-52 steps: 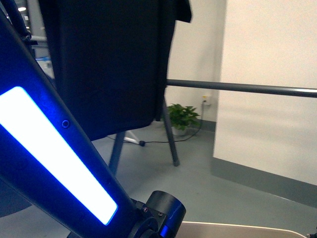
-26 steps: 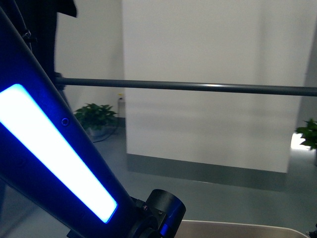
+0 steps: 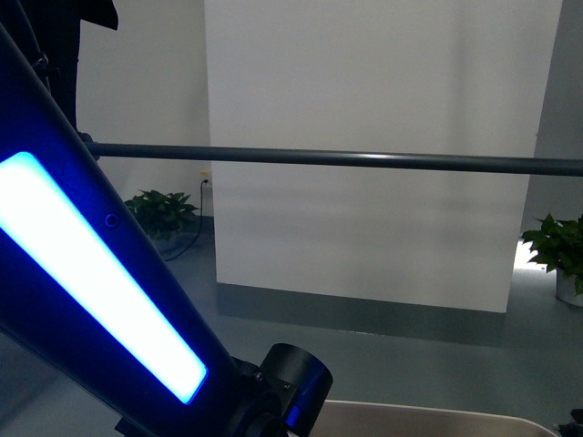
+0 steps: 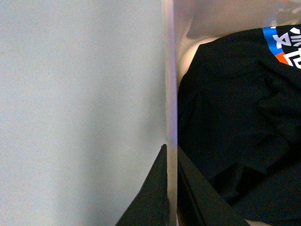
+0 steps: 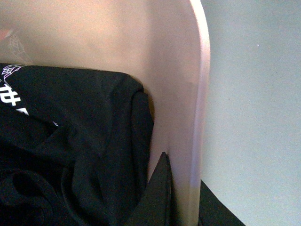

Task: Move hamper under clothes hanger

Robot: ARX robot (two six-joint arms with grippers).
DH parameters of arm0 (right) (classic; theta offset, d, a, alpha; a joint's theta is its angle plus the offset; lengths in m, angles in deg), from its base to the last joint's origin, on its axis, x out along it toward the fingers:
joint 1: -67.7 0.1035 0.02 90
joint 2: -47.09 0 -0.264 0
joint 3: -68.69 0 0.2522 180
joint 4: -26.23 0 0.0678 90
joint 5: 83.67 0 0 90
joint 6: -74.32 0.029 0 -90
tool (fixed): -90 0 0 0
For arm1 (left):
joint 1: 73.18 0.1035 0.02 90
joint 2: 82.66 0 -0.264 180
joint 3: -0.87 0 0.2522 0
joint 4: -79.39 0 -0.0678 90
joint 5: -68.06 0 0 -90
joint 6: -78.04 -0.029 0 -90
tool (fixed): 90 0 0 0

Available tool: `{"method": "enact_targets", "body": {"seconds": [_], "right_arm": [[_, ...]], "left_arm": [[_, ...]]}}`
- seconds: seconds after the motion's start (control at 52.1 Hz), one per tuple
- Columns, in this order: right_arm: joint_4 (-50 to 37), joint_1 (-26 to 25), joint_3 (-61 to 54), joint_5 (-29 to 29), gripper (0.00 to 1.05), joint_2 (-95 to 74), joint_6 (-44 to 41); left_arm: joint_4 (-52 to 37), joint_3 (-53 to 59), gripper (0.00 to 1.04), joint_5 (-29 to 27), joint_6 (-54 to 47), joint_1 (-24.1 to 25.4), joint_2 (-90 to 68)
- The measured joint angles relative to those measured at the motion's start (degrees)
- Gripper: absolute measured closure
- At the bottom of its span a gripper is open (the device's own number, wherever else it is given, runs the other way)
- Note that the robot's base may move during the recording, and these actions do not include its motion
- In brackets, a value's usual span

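Note:
The hamper is a beige plastic tub; only its rim [image 3: 428, 414] shows at the bottom of the front view. My left gripper [image 4: 170, 155] is shut on one side wall of the hamper [image 4: 170, 84], one finger outside and one inside. My right gripper [image 5: 183, 174] is shut on the opposite wall [image 5: 178, 94] in the same way. Black clothes [image 4: 235, 122] with a coloured print fill the tub [image 5: 70, 150]. The clothes hanger's long grey bar [image 3: 364, 159] runs across the front view above the hamper. An edge of its black T-shirt [image 3: 91, 14] shows at the top left.
My left arm's blue link with its lit strip [image 3: 91, 282] fills the left of the front view. A white wall panel [image 3: 364, 82] stands behind the bar. Potted plants sit on the grey floor at the left [image 3: 159, 214] and right [image 3: 556, 250].
The front view has swung right. The black T-shirt and slanted rack leg have slid off to the left, the bar now spans the whole view, and a second plant has appeared at the right.

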Motion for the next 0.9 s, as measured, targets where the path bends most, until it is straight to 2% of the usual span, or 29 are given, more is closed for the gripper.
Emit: {"method": "enact_targets", "body": {"seconds": [0.902], "right_arm": [[0.0,-0.4,0.0,-0.6,1.02,0.0,0.0]], "left_arm": [[0.0,0.0,1.01,0.6,0.0,-0.7,0.0]]}}
